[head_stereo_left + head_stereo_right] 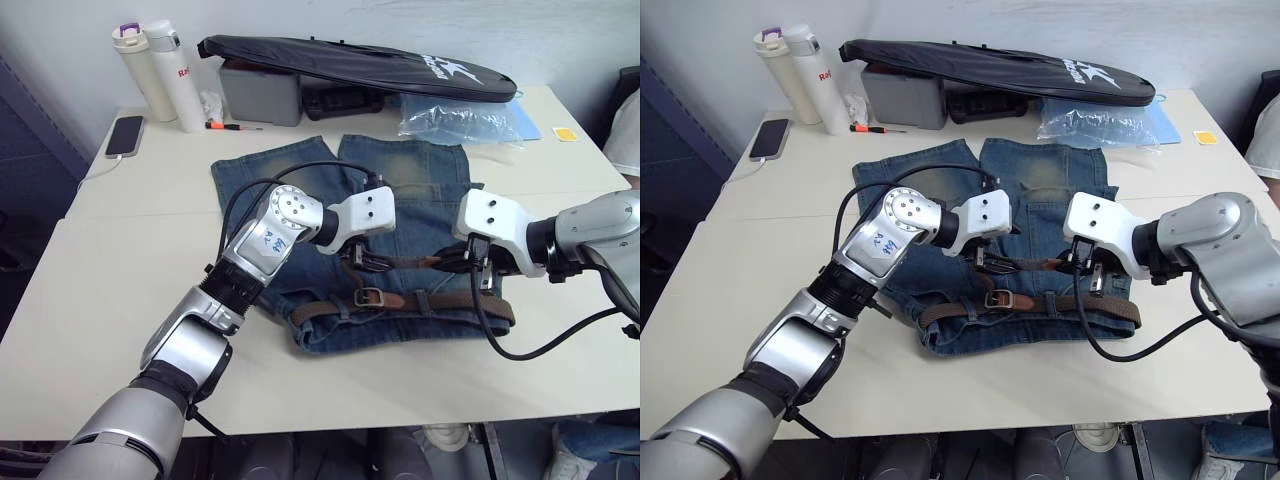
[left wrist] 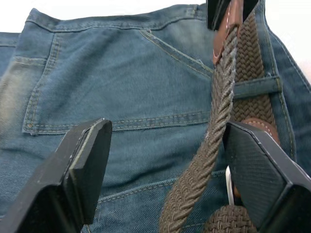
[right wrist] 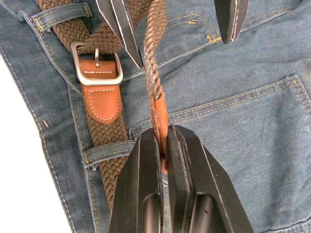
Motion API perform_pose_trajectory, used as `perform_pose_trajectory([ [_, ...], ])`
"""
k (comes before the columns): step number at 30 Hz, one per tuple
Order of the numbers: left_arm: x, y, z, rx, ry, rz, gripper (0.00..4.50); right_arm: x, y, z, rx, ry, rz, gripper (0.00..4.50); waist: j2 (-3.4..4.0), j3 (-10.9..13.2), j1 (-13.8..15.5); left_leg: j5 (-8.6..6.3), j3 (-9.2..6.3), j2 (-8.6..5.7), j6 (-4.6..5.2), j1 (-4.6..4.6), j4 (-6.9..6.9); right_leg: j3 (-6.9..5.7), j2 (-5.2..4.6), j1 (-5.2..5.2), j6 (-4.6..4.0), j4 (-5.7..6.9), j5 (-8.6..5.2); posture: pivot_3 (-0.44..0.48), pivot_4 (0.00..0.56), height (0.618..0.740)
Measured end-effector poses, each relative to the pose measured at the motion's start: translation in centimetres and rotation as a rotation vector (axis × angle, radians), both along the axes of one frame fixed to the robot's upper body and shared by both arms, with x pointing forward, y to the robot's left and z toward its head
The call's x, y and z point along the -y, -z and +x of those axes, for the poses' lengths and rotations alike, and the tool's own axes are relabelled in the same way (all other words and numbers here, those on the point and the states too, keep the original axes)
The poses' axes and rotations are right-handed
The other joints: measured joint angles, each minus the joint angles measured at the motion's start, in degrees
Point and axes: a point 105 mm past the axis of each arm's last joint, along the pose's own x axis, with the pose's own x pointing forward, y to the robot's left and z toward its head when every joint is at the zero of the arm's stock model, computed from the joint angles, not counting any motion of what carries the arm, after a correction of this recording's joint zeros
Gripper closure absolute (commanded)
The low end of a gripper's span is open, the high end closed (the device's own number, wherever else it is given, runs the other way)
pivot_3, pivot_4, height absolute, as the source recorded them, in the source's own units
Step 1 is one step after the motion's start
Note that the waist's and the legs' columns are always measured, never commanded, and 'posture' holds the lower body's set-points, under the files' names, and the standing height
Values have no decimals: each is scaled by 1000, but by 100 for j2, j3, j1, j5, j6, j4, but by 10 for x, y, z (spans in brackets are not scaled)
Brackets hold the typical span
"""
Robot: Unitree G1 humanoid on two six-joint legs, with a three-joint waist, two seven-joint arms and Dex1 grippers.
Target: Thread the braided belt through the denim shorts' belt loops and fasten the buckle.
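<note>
The denim shorts point(image 1: 400, 215) lie flat in the middle of the counter point(image 1: 120, 290), waistband toward the near edge. The braided belt point(image 3: 104, 133) runs along the waistband under the belt loops point(image 3: 109, 151), but the buckle point(image 3: 95, 63) is not yet fastened on it, the prong not through the weave. A free stretch of the belt rises off the denim between the two arms. The right gripper point(image 3: 164, 145) has its fingers point(image 3: 141, 194) pressed together on the belt's tan leather tip, holding it edge-up above the shorts. The left gripper point(image 2: 170, 160) has its fingers point(image 2: 82, 165) wide apart, and the lifted strap passes between them just beside the one nearer the waistband.
</note>
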Motion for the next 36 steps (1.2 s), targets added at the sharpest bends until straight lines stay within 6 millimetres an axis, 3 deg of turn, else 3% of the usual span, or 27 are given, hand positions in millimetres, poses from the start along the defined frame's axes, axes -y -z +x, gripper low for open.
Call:
perform_pose_trajectory([
  [2,2,0,-1,6,10,3,564,0,0,0,0,0,1,4500,1,-1,-2,1,0,0,1,0,0,0,1,0,0,1,0,0,150,740],
  [5,7,1,-4,0,28,-1,1415,0,0,0,3,3,3,4500,3,-2,-5,2,0,0,3,1,3,0,1,0,-1,4,1,0,150,740],
  [12,10,3,-9,-28,64,7,4461,2,-7,3,43,26,13,4500,5,-3,-8,2,0,0,3,0,5,0,1,0,-1,4,3,0,150,740],
  [17,8,2,-7,-33,56,-3,4461,1,-7,4,65,34,26,4500,5,-3,-7,2,0,0,4,0,7,0,1,0,-1,5,3,0,150,740],
  [19,6,1,-5,-39,43,-15,4500,0,-8,4,69,47,48,3652,6,-4,-6,2,0,1,4,0,8,1,1,0,-1,7,3,0,150,740],
  [21,3,-2,-1,-41,9,-34,4500,-1,-9,-2,62,59,90,3085,6,-3,6,2,-1,1,5,0,9,0,1,0,-1,8,3,0,150,740],
  [24,-6,2,7,-55,-62,-44,4500,3,-11,-16,37,79,145,1751,5,-3,13,2,0,0,7,0,14,0,1,4,-1,8,5,0,150,740],
  [27,-22,8,17,-72,-148,-39,4500,11,1,-36,-31,106,149,308,5,-3,27,0,0,0,9,0,18,0,1,5,-2,13,5,0,150,740],
  [28,-27,9,20,-73,-171,-34,4500,13,6,-41,-44,113,141,21,5,-3,28,0,0,0,10,0,20,0,1,5,-2,14,5,0,150,740],
  [33,-37,12,27,-70,-222,-28,4500,-2,25,-34,92,71,123,21,-3,-3,-10,-1,0,0,12,4,31,5,1,6,-2,30,5,0,150,740],
  [36,-37,14,28,-76,-232,-27,4500,-13,47,-30,144,13,61,21,-3,-3,-20,-1,0,0,12,5,29,7,1,2,-2,33,5,0,150,740],
])
